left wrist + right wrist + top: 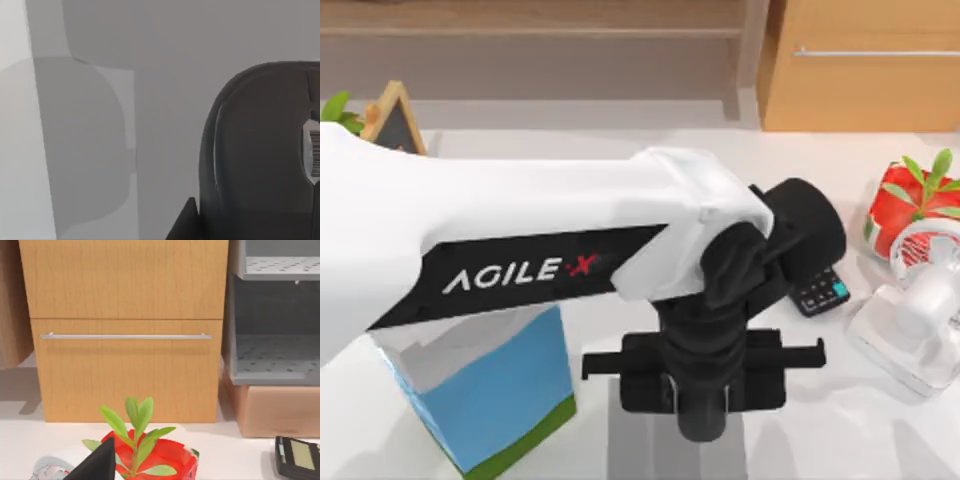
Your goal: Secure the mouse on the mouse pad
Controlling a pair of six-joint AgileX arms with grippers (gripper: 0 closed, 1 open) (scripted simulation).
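Note:
My left arm reaches across the table, and my left gripper points down over the grey mouse pad at the front centre. In the left wrist view the black mouse hangs close to the camera. One dark finger presses against its side, and the grey mouse pad with its darker band lies beneath. In the top view the mouse is hidden under the gripper. The right wrist view shows my right gripper's dark finger held far out to the side, facing the wooden cabinet.
A blue-and-white box stands left of the pad. A black calculator lies right of the arm. A red pot with a plant and a white fan stand at the right. A small chalkboard is at the back left.

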